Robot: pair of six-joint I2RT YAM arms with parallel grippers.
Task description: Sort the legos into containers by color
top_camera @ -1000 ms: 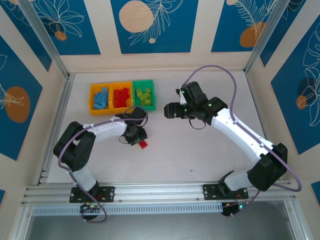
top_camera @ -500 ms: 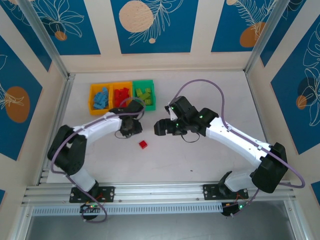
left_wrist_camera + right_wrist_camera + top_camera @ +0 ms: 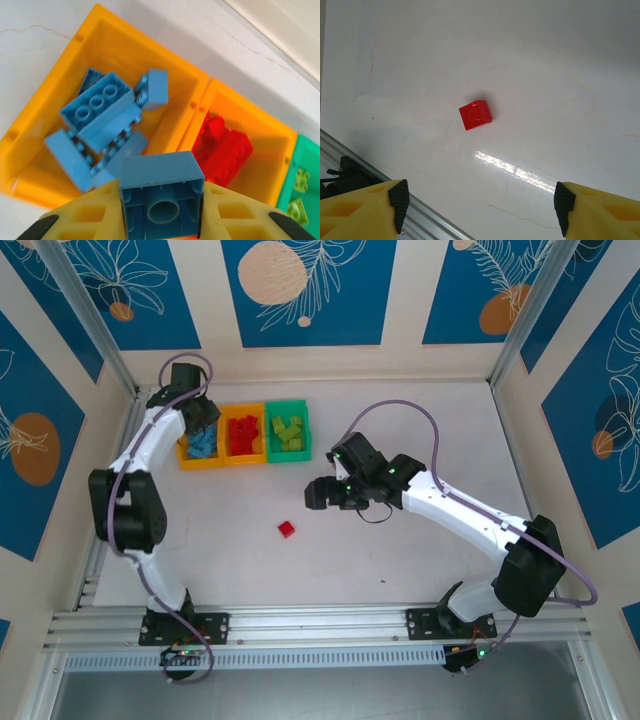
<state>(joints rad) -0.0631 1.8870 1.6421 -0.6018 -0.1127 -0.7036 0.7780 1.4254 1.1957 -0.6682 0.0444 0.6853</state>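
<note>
My left gripper (image 3: 161, 212) is shut on a light blue lego (image 3: 160, 172), held underside up above the left orange container (image 3: 45, 107). Several blue legos (image 3: 100, 107) lie in that container. From above, the left gripper (image 3: 196, 418) hangs over this container (image 3: 200, 463). The middle orange container (image 3: 243, 458) holds red legos (image 3: 225, 147), and the green container (image 3: 288, 456) holds lime ones (image 3: 300, 180). One red lego (image 3: 287, 529) lies alone on the table. My right gripper (image 3: 318, 493) is open a little to its upper right, with that red lego (image 3: 475, 114) ahead of the open right gripper (image 3: 480, 205).
The three containers stand joined in a row at the table's back left, close to the wall. An aluminium rail (image 3: 395, 200) runs along the table's near edge. The right arm's cable (image 3: 400, 410) loops above the table's centre.
My left arm has swung from beside the red lego at mid-table up to the left container, carrying the blue lego. The right gripper has moved left towards the red lego.
</note>
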